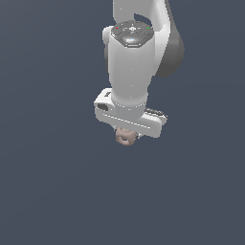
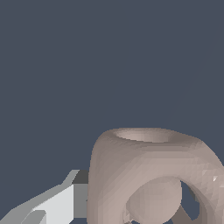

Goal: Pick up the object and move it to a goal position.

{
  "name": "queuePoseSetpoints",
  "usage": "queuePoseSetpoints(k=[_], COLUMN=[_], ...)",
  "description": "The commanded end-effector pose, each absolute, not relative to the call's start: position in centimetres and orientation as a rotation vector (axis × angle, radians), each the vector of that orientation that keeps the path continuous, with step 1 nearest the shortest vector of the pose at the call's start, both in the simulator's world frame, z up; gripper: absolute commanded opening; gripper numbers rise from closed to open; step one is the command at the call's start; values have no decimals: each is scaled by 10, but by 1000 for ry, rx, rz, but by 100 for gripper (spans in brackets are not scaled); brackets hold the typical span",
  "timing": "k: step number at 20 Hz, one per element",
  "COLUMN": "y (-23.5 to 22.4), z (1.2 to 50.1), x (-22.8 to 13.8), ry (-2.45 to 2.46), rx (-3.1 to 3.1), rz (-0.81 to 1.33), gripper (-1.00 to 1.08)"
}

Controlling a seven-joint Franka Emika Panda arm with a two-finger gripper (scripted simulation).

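The object [image 1: 125, 138] is a small pinkish-tan lumpy ball with holes, showing just below the white hand of the arm in the exterior view. The gripper [image 1: 129, 131] points down over it, and the hand hides most of the fingers. In the wrist view the object [image 2: 148, 162] fills the near part of the picture, with a round opening on top and larger holes in its side. One grey-white finger [image 2: 61, 203] presses against its side. The other finger is hidden behind the object. The gripper is shut on the object.
Only a plain dark blue-grey surface [image 1: 48, 191] surrounds the arm in both views. The white arm links [image 1: 139, 62] rise above the hand toward the exterior view's top.
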State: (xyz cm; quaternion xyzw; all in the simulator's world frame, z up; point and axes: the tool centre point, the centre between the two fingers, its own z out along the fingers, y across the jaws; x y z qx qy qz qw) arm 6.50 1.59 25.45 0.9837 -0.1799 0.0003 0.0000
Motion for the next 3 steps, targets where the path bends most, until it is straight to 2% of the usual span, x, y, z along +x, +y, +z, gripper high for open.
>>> queuePoseSetpoints(k=[1, 3], y=[17, 17], z=[257, 258], x=[67, 67], ry=[-566, -566], rx=[3090, 3090], rz=[0, 0], gripper=[-100, -100])
